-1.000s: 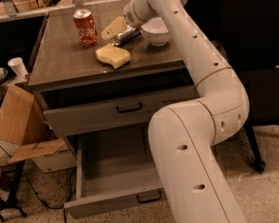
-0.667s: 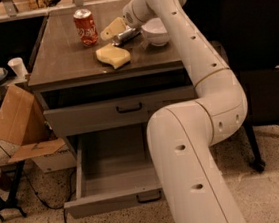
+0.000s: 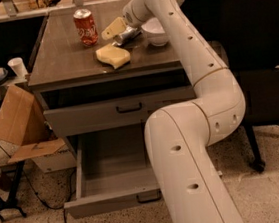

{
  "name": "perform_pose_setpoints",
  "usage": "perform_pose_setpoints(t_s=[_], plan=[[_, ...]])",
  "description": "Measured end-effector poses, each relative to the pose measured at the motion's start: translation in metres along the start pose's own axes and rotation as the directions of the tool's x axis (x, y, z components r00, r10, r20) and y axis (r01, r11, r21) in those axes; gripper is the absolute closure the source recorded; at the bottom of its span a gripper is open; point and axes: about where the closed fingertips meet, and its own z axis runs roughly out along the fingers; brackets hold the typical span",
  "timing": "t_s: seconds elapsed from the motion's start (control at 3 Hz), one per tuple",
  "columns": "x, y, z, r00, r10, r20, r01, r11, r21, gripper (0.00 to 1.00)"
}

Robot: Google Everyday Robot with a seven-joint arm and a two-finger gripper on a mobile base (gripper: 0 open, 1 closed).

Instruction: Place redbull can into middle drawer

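Observation:
The redbull can (image 3: 129, 33), slim and silvery-grey, lies on its side on the brown cabinet top (image 3: 68, 56), just left of the white bowl (image 3: 155, 31). My gripper (image 3: 117, 31) is down at the can's left end, right against it. The middle drawer (image 3: 114, 203) is pulled out below, its inside bare, with a small dark bar handle on its front. The upper drawer front (image 3: 119, 111) is closed.
A red-orange soda can (image 3: 85, 27) stands upright at the back of the top. A yellow sponge (image 3: 113, 55) lies in front of the gripper. My white arm rises in front of the cabinet's right side. A cardboard box (image 3: 17, 122) and a black chair (image 3: 259, 59) flank the cabinet.

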Motion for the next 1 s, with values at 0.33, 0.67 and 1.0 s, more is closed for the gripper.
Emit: perform_pose_setpoints(t_s=[0.33, 0.67, 1.0], plan=[[0.0006, -0.0042, 0.0003, 1.0, 0.0, -0.009, 0.001, 0.9998, 0.022, 0.0], [0.0038, -0.0054, 0.0022, 1.0, 0.003, -0.02, -0.003, 0.9996, 0.029, 0.0], [0.0054, -0.0059, 0.0031, 1.0, 0.005, -0.025, -0.004, 0.9995, 0.032, 0.0]])
